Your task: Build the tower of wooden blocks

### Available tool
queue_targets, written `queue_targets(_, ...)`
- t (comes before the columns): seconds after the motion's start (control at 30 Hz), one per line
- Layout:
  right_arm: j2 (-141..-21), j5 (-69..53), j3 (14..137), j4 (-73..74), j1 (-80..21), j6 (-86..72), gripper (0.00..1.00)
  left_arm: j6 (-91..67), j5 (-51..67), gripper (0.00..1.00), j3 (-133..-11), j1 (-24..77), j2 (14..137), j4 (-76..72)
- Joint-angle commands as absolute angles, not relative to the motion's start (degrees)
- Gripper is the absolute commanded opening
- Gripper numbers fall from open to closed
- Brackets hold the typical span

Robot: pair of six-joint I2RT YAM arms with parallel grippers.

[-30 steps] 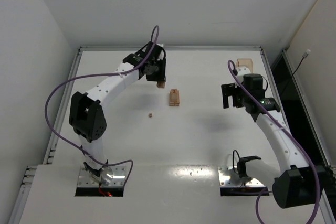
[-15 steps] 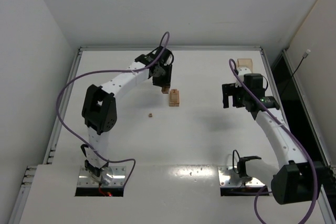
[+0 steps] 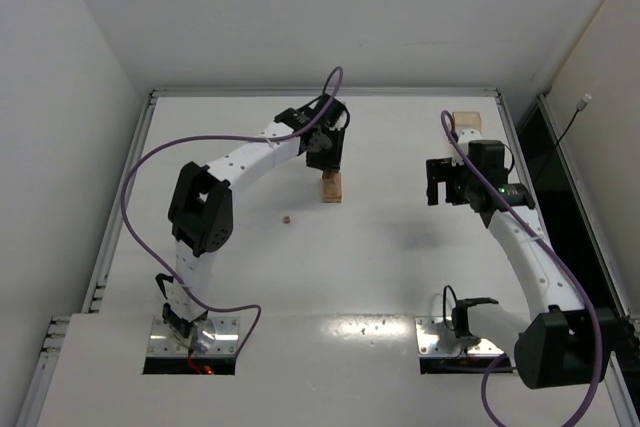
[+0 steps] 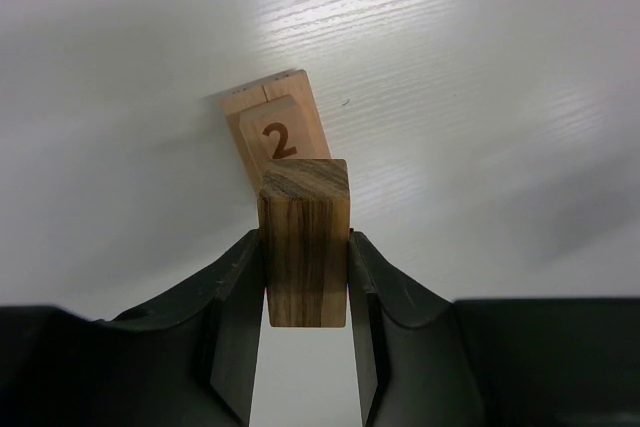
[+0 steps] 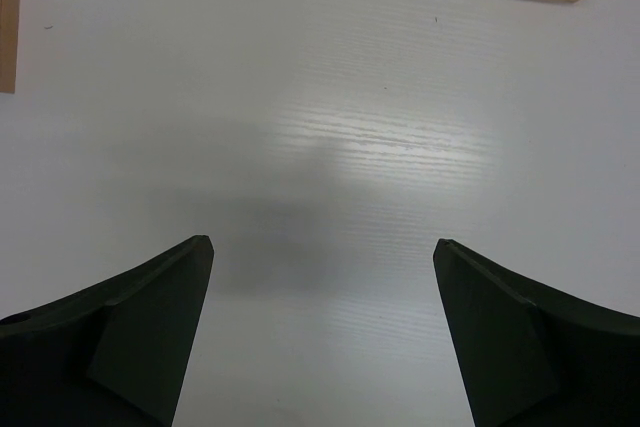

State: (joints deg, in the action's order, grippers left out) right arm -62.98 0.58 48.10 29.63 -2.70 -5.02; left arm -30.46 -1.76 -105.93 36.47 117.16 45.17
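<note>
L claw (image 4: 305,277) grips wood block (image 4: 304,207); tower (image 4: 280,135) just ahead, looks ~2 layers up, placing not done. R claw (image 5: 320,327) wide, empty.

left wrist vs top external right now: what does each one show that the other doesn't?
Only left wrist: the printed 2 on the tower, and the grain of the wood block clamped upright in the left claw.
Only top external: the right claw, open, the amber tray at the far right corner, and a small loose bit lying alone on the table.
Both: the tower, with the left claw right at it.
</note>
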Motion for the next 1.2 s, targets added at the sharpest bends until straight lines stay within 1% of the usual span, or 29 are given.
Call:
queue_targets(0.0, -62.5, -0.6, 48.4, 28.8, -2.3, -5.9, 0.89, -32.7, -3.9, 0.0, -106.9, 37.2, 117.2, 43.9)
queue_targets(0.27, -62.0, -1.1, 47.4, 28.8, -1.8, -6.4, 0.89, -33.9, -6.2, 0.0, -107.4, 37.7, 118.3, 43.9)
queue_targets(0.53, -62.5, -1.1, 47.9, 29.4, -1.8, -6.4, 0.89, -34.5, -9.0, 0.0, -108.0, 40.8, 119.4, 43.9)
queue_targets(0.73, -62.5, -1.1, 47.9, 29.4, -1.8, -6.4, 0.89, -34.5, -9.0, 0.0, -108.5, 40.8, 120.0, 43.9)
queue_targets(0.97, -62.5, -2.2, 47.4, 29.4, -1.2, -6.4, 0.89, -35.1, -12.2, 0.0, -109.2, 40.8, 120.0, 44.5)
queue_targets(1.17, -62.5, -2.2, 47.4, 28.8, -1.2, -6.4, 0.89, -35.6, -12.7, 0.0, -109.2, 40.8, 120.5, 44.5)
